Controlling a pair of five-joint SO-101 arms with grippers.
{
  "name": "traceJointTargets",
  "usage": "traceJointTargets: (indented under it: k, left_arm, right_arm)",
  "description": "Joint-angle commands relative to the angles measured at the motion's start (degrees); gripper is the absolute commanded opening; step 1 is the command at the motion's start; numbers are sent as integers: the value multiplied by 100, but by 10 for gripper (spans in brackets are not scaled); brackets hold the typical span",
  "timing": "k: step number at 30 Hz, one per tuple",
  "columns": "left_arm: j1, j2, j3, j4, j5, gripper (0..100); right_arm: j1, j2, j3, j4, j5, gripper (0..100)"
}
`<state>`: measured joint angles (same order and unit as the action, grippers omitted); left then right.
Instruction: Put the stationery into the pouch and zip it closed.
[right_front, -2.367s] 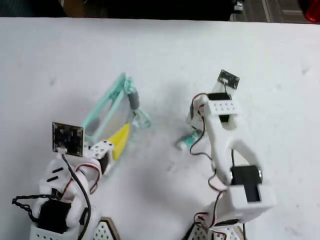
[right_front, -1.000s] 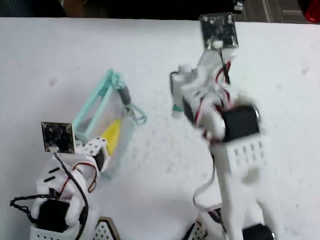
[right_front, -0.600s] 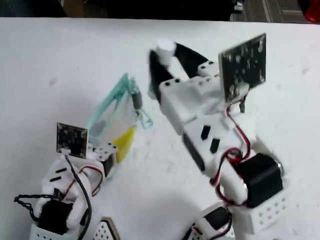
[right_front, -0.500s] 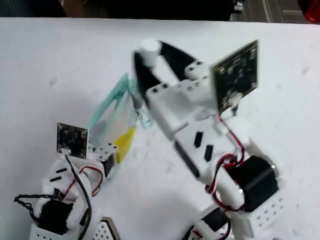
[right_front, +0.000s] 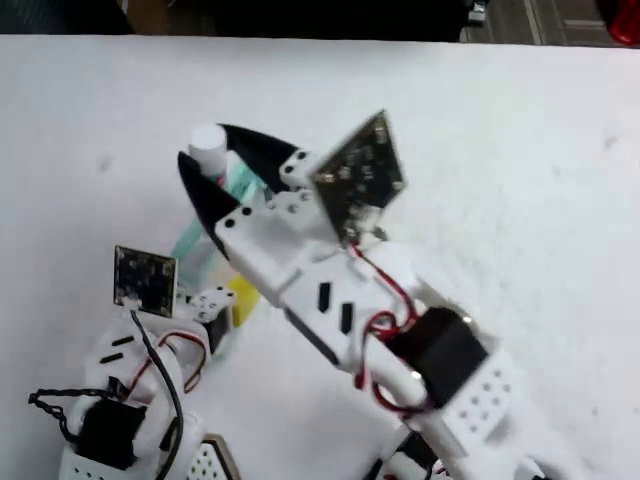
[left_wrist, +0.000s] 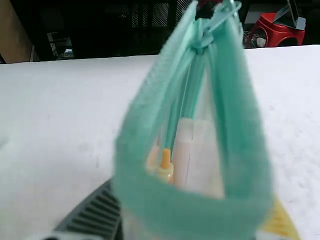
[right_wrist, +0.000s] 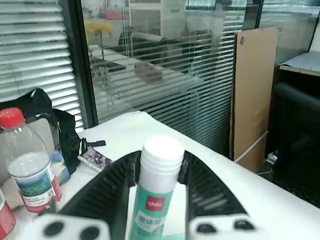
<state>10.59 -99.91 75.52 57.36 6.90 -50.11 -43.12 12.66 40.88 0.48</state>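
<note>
Teal zip tape rims the pouch (left_wrist: 142, 125), whose mouth stands open and upright in the left wrist view. Inside it are white sticks (left_wrist: 192, 150) and one orange tip (left_wrist: 164, 161) (what these belong to I cannot tell). The slider (left_wrist: 202, 42) sits at the far end of the zip.

In the high view the pouch lies on the white table (right_front: 520, 140) between the two arms, and the right arm covers most of it. The left gripper (right_front: 218, 305) is at its near end, clamped on that end as far as the left wrist view shows. A yellow piece (right_front: 243, 292) shows just beside it.

The right gripper (right_front: 207, 150) hangs over the pouch's far end, and its black jaws are clenched on a glue stick (right_front: 208, 138). The stick is held by its body between them, white cap outward past the tips. Behind it, in the right wrist view, stand a bottle (right_wrist: 27, 172) with a red cap and a black bag (right_wrist: 47, 117).
</note>
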Motion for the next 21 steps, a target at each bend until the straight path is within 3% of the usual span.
traceJointTargets:
  k: [1,14,18,21]
  left_arm:
    - [119,40,-167,0,-53,286]
    - [110,40,-167,-9,-53,286]
    - [110,40,-167,0,-53,286]
    - [110,40,-167,-9,-53,286]
  right_arm:
    - [-13,-84,431,-567,62,16]
    - [-22,-136,1442,-690,70,16]
    - [-22,-382,1530,-224,70,19]
    - [-22,-831,1512,66,70,126]
